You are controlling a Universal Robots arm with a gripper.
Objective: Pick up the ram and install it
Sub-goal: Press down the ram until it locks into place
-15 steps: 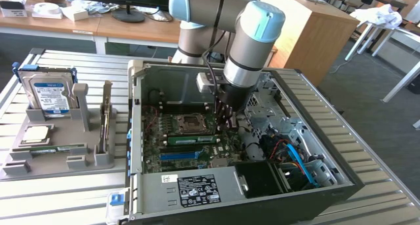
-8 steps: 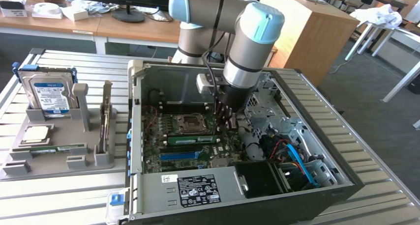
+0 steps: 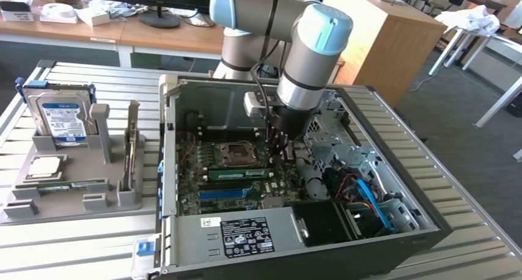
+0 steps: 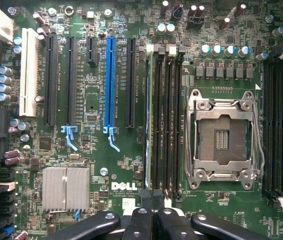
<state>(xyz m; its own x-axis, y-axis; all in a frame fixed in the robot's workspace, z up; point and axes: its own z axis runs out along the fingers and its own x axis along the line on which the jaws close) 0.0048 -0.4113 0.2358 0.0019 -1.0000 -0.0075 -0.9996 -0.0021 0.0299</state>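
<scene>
One hard drive (image 3: 61, 116), one processor chip (image 3: 45, 165), two ram sticks (image 3: 58, 185) — one computer case (image 3: 392, 170).

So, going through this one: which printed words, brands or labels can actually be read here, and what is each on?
"DELL": white print on the motherboard, beside the silver heatsink.
Small white print below that logo: too small to read.
White print along the blue slot: too blurred to read.
Black label on the power supply cover: unreadable.
Blue-white label on the hard drive: unreadable.
</scene>
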